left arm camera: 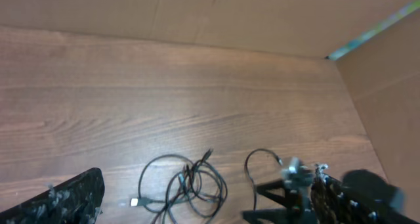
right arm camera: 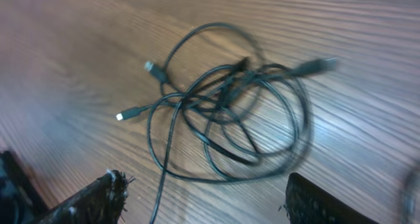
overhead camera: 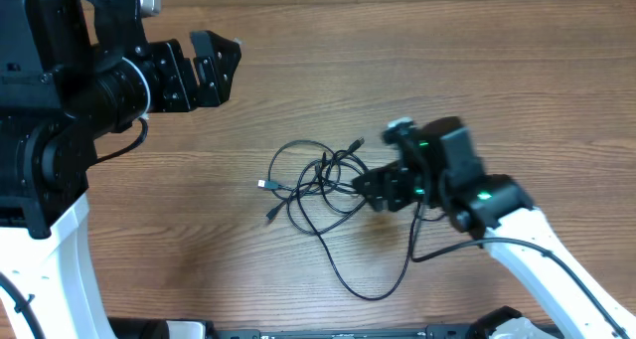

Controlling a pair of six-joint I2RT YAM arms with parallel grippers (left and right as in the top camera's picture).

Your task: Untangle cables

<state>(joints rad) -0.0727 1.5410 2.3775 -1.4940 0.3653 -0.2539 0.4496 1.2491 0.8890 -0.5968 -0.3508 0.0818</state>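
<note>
The cables [overhead camera: 316, 183] are a tangle of thin black cords with small plugs, lying on the wooden table near its middle. They also show in the left wrist view [left arm camera: 187, 188] and the right wrist view [right arm camera: 226, 106]. My right gripper [overhead camera: 378, 190] is open and empty, right at the tangle's right edge; in its own view the open fingers [right arm camera: 210, 201] straddle bare table just short of the loops. My left gripper [overhead camera: 211, 66] is open and empty, high at the upper left, well away from the cables.
A long loop of cable [overhead camera: 373, 279] trails from the tangle toward the front edge under my right arm. A cardboard wall [left arm camera: 197, 14] stands along the far side of the table, with another at the right [left arm camera: 387, 86].
</note>
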